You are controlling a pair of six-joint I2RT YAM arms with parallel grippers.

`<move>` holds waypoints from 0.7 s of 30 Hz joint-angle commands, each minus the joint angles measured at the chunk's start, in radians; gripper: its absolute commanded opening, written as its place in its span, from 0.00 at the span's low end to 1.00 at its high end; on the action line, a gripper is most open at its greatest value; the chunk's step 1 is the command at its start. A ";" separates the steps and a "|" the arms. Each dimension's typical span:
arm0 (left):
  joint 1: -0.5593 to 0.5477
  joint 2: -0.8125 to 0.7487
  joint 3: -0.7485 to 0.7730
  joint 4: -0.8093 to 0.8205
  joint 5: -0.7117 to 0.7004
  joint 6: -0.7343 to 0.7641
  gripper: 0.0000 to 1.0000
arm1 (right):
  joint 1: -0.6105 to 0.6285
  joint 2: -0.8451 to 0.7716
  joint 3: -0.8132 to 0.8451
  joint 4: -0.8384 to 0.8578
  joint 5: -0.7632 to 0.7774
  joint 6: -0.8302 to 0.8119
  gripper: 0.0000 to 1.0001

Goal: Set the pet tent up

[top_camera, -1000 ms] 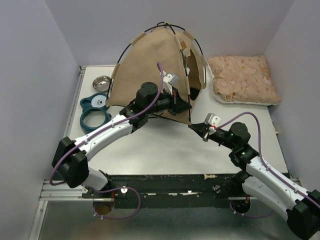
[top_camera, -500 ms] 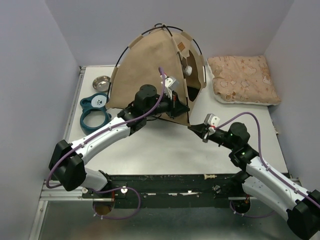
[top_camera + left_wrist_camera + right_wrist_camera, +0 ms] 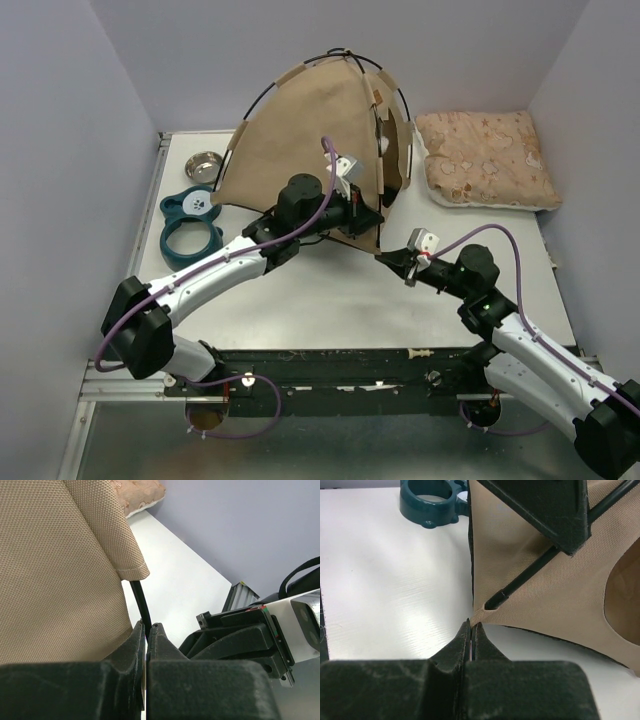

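Observation:
The tan pet tent (image 3: 300,140) stands as a dome at the back middle of the table, with black poles (image 3: 270,88) arched over it. Its white pom-pom (image 3: 384,143) hangs in the doorway on the right side. My left gripper (image 3: 368,213) is shut on a black pole (image 3: 140,603) at the tent's near corner, below the fabric edge (image 3: 75,565). My right gripper (image 3: 384,255) is shut on the tent's corner tip (image 3: 479,614), where the pole end (image 3: 495,601) sits in a fabric pocket.
A pink patterned cushion (image 3: 485,157) lies at the back right. A teal double-ring bowl stand (image 3: 190,222) and a metal bowl (image 3: 204,165) sit at the left of the tent. The stand also shows in the right wrist view (image 3: 432,502).
The tent's top has swayed to the right. My left gripper has shifted slightly right and down along the pole. The right gripper holds the same spot.

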 commanded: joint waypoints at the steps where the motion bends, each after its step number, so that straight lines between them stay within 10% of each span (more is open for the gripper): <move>1: -0.009 -0.001 -0.012 0.007 -0.135 0.066 0.00 | 0.010 -0.023 0.053 0.021 -0.041 0.001 0.01; 21: -0.015 0.014 -0.032 -0.014 -0.383 0.097 0.00 | 0.010 -0.066 0.034 -0.026 -0.087 0.052 0.01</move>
